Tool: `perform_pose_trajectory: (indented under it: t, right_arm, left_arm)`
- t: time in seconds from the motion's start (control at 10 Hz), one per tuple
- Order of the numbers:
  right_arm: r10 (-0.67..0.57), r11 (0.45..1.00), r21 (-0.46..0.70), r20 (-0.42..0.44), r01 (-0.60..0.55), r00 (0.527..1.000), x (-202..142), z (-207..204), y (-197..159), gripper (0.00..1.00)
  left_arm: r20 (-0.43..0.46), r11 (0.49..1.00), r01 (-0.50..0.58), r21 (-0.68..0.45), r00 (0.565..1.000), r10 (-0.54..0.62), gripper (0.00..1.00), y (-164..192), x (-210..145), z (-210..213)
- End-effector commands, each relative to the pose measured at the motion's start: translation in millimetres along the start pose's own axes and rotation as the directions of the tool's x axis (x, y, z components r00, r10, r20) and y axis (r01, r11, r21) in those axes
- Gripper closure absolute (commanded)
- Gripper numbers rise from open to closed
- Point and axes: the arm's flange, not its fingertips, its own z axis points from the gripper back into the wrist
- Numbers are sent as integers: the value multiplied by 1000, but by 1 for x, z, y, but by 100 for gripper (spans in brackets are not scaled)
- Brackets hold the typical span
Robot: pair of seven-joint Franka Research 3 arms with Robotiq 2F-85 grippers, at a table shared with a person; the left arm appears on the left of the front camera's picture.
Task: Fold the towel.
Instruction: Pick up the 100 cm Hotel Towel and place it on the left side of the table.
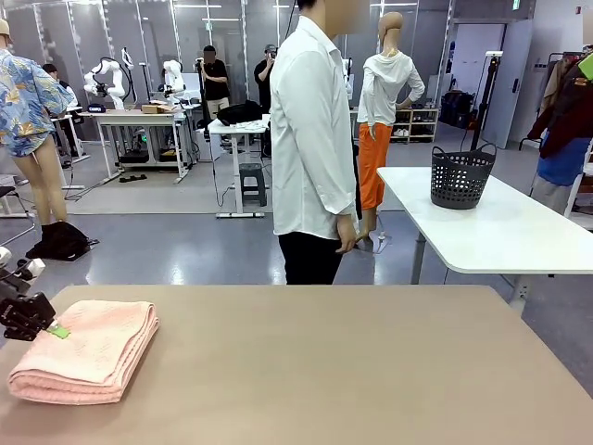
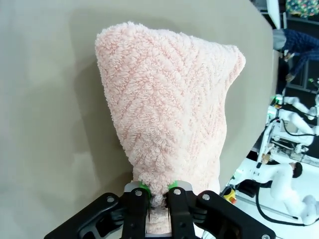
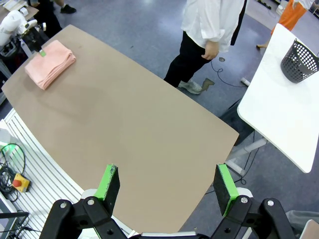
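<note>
We've got the left gripper (image 2: 158, 195) pinching the folded towel (image 2: 167, 104) at its edge, right gripper (image 3: 168, 185) spread wide above the surface (image 3: 149, 129), and any tug could drag those layers apart.

towel (image 1: 85, 350): folded, table's (image 1: 352, 371) left end | left gripper (image 1: 48, 326): fingers at its near-left edge | person (image 1: 313, 139): standing far side

The tan table (image 1: 352, 371) bears a folded pink towel (image 1: 88, 352) near its left edge.
</note>
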Motion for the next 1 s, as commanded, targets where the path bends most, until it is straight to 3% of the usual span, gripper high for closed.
perform_pose_trajectory:
  t: [0.0,0.8,0.9]
  right_arm:
    - [1,1000,0,-1,-1,1000,0,1,0,5]
    - [1,1000,0,-1,-1,1000,0,1,0,5]
    - [1,1000,0,-1,-1,1000,0,1,0,5]
  left_arm:
    - [-7,1000,14,0,1000,-14,100,0,1,-5]
    - [-7,1000,14,0,1000,-14,100,0,1,-5]
    - [-4,1000,1,-1,1000,-1,87,0,0,-3]
